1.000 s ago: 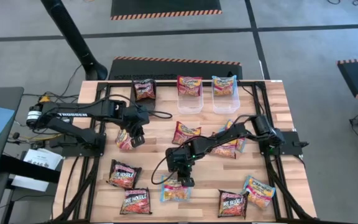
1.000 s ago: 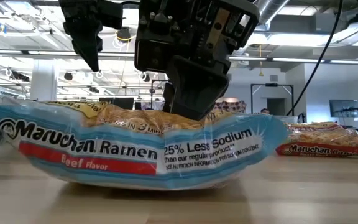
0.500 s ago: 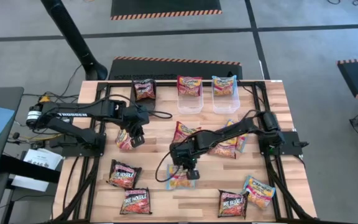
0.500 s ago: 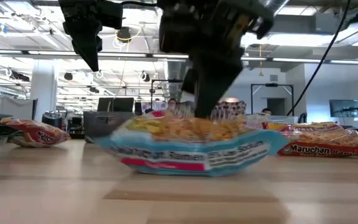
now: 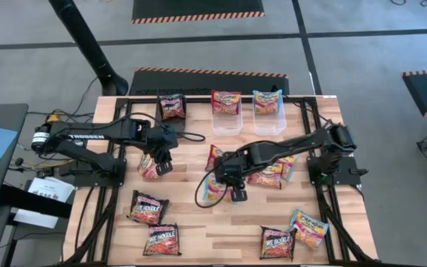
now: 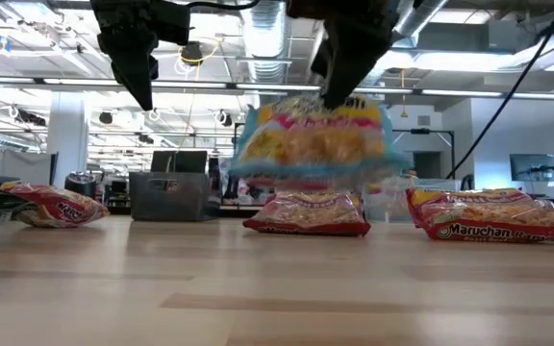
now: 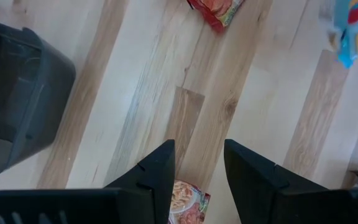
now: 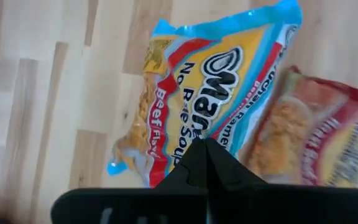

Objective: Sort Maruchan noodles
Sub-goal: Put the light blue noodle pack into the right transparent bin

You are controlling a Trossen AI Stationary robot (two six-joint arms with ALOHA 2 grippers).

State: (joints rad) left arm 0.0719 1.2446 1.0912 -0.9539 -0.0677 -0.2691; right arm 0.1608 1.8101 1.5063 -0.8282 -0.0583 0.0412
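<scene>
High view, working left to right. Left gripper (image 5: 161, 165) hangs over the red packet (image 5: 148, 167) at the desk's (image 5: 184, 222) left-centre; the left wrist view shows its two fingers (image 7: 157, 180) apart with nothing between them, bare wood and a corner of that packet below. Dark packets (image 5: 148, 208) lie flat near the front-left edge.

Centre: right gripper (image 5: 230, 182) has its jaws pinched together on the blue packet (image 6: 311, 139), gripping the printed film between its end seams. Low view shows that packet clear of the desk, hanging below the jaws above a red one (image 6: 308, 213) lying flat. Right wrist view: wrapper crinkles and droops from the pinch point, print askew.

Handling, as judged: light, since a thin film pinch carries it. Film is soft and glossy, likely slippery; the noodle block inside is stiff but brittle, so squeezing the middle risks cracking it. The crimped end seam looks the best hold, though the packet will swing and could slide out on a fast move.

Rear right: two clear bins (image 5: 227, 119), each with a packet resting in it. More packets (image 5: 308, 227) lie front-right.
</scene>
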